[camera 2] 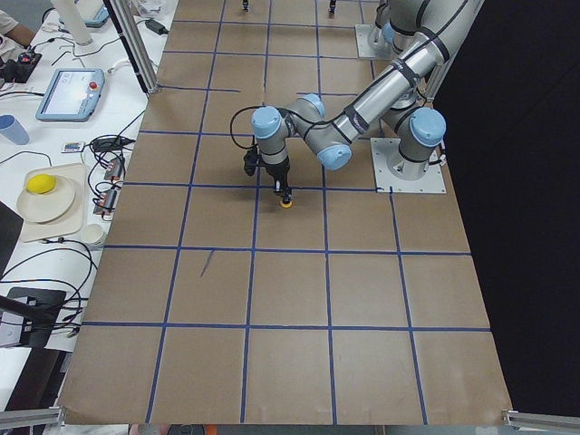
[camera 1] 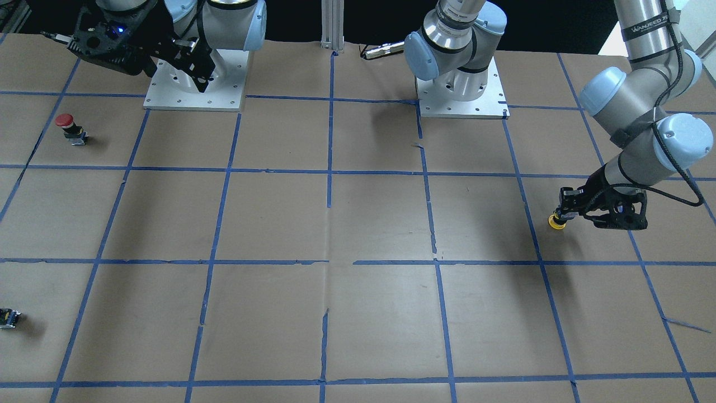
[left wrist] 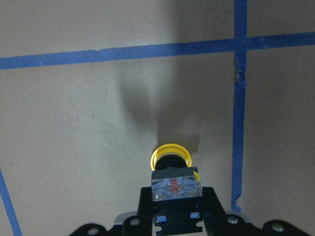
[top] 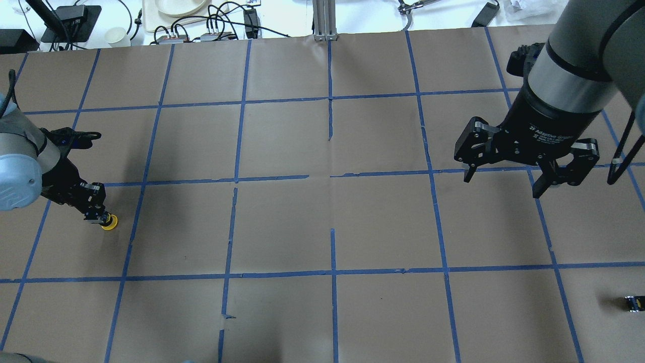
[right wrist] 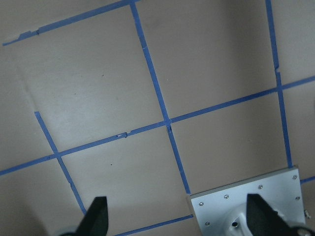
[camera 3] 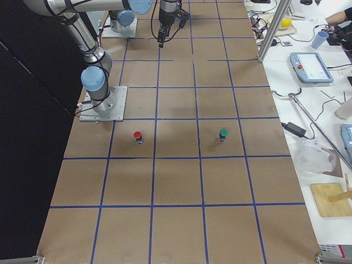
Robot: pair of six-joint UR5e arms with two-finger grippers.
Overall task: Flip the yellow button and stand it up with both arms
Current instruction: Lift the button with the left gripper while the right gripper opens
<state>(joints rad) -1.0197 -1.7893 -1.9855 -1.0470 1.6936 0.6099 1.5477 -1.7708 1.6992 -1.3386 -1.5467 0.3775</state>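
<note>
Your left tool (camera 1: 561, 215) is clenched on the yellow button (camera 1: 556, 223), pinching its black-and-grey contact body between the fingers. The yellow cap points down and away from the wrist, so the button hangs inverted, cap toward the tabletop (camera 1: 380, 224). In the left wrist view you see the clear-topped body nearest the lens and the cap's yellow rim beyond it. The cap sits very low over the paper, but you cannot tell whether it touches.

The button is on the robot's left side of the tabletop, inside one grid square. A line of blue tape (left wrist: 239, 123) runs just beside it, and a crossing line lies farther out. The left arm (camera 1: 643, 140) bends down from its shoulder, with the wrist angled toward the tabletop.

Your right tool (top: 504, 184) is released, its two fingers spread wide with nothing between them. It hangs well above the tabletop, near the right arm's base plate (right wrist: 251, 206), which shows in the right wrist view. It is well apart from the yellow button.

A red button (camera 1: 66, 122) stands upright on the robot's right side. A green button (camera 3: 223, 133) stands in the next square but one, seen from the right-end camera. In the front view only the green button's switch block (camera 1: 8, 318) shows, its cap cut off by the picture's edge.
</note>
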